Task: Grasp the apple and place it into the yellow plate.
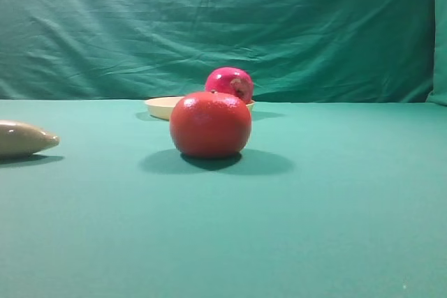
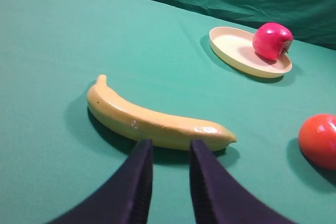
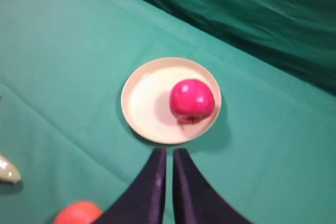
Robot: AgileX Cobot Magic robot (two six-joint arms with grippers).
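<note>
In the exterior high view we see no arm at all. The apple (image 1: 229,83) sits behind the orange-red fruit (image 1: 210,124), over the yellow plate (image 1: 162,107), of which only a thin rim shows at the left of the fruit. A beige pointed object (image 1: 24,137) lies at the far left on the green cloth (image 1: 335,207).

In the left wrist view the left gripper (image 2: 168,153) has its two dark fingers a small gap apart, with nothing between them; we call it open. Just in front of it lies the banana (image 2: 157,121), long axis across the view. The apple (image 2: 272,41) rests in the plate (image 2: 231,48) far ahead and to the right, well apart from this gripper.

In the right wrist view the right gripper (image 3: 166,158) has its fingers a narrow gap apart, and it holds nothing. The apple (image 3: 192,99) lies inside the plate (image 3: 144,103), on its right half, straight ahead of the fingertips and a little to the right. The gripper is above the near edge of the plate and does not touch the apple.

We judge that the apple is already in its place, so the right arm, which is the nearer one, only needs to draw back without knocking the plate.
</note>
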